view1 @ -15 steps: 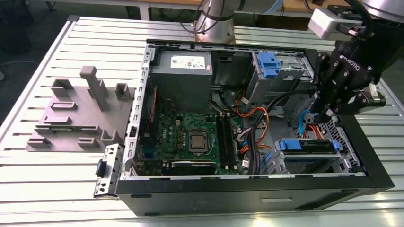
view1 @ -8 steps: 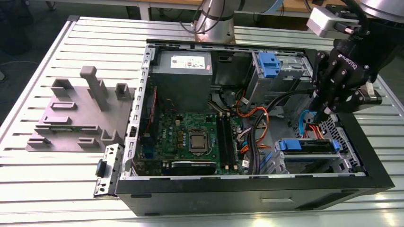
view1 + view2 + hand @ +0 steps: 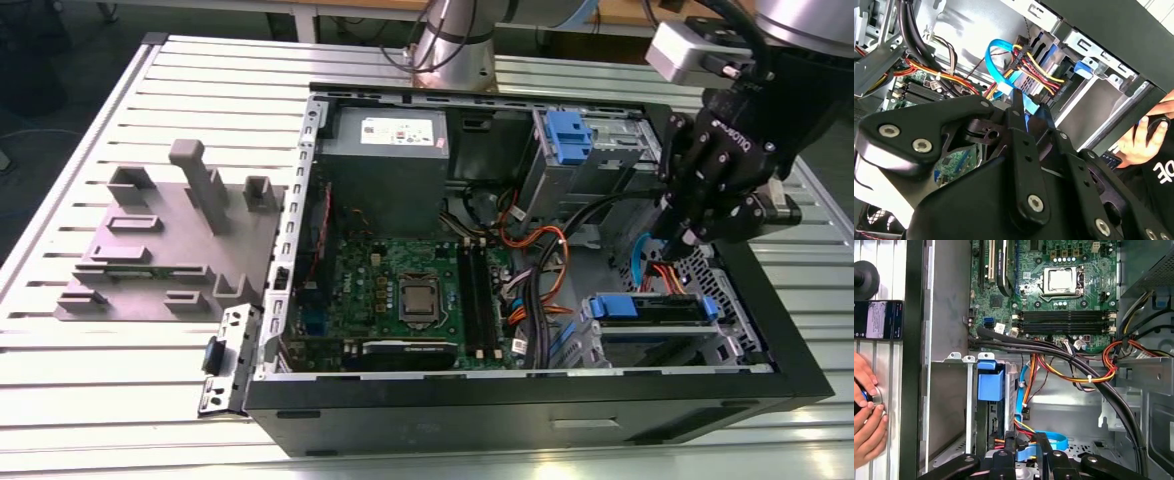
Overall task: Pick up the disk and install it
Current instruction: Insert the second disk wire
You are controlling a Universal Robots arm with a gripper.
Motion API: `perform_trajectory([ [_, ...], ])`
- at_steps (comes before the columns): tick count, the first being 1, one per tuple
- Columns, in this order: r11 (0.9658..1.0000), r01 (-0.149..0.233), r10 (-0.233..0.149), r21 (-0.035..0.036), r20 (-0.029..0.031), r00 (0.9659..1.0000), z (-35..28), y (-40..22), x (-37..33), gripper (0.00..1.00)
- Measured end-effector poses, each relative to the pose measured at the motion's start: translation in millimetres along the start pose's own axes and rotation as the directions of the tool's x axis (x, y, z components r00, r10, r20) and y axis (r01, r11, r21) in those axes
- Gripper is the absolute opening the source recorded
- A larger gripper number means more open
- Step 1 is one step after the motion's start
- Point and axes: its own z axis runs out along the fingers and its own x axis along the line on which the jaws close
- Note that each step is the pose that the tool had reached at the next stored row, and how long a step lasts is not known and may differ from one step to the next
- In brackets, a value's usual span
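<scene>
The disk (image 3: pixel 650 309), silver in a blue bracket, sits in the drive cage at the near corner of the open computer case (image 3: pixel 534 395), on the exterior view's right. In the first wrist view its blue bracket (image 3: pixel 990 382) shows at the mouth of that cage, with a blue data cable (image 3: pixel 1021 390) and red-yellow power wires running to it. My gripper (image 3: pixel 687 240) hangs just above and behind the cage. Its black fingers (image 3: pixel 1042 442) are slightly apart with nothing between them, tips close to the blue cable (image 3: pixel 1001 70).
Inside the case lie the motherboard (image 3: pixel 400 290), a grey power supply (image 3: pixel 387 135), an upper bay with a blue latch (image 3: pixel 567 130) and orange cable bundles (image 3: pixel 534 245). A grey fixture plate (image 3: pixel 160 240) stands on the slatted table. A person's hands (image 3: pixel 866 415) rest beside the case near a phone (image 3: pixel 879 319).
</scene>
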Motion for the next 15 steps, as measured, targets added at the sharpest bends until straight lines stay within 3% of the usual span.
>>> perform_trajectory([
  [1,1.0000,0.000,0.000,0.0000,0.0000,1.0000,0.0,-0.3,0.0,0.29],
  [3,1.0000,-0.001,0.001,-0.0001,0.0000,1.0000,0.0,-0.6,0.0,0.17],
  [8,1.0000,-0.001,0.001,-0.0001,-0.0009,1.0000,0.3,-0.8,1.8,0.16],
  [15,1.0000,0.004,-0.004,0.0031,-0.0018,1.0000,5.6,-0.3,13.0,0.16],
])
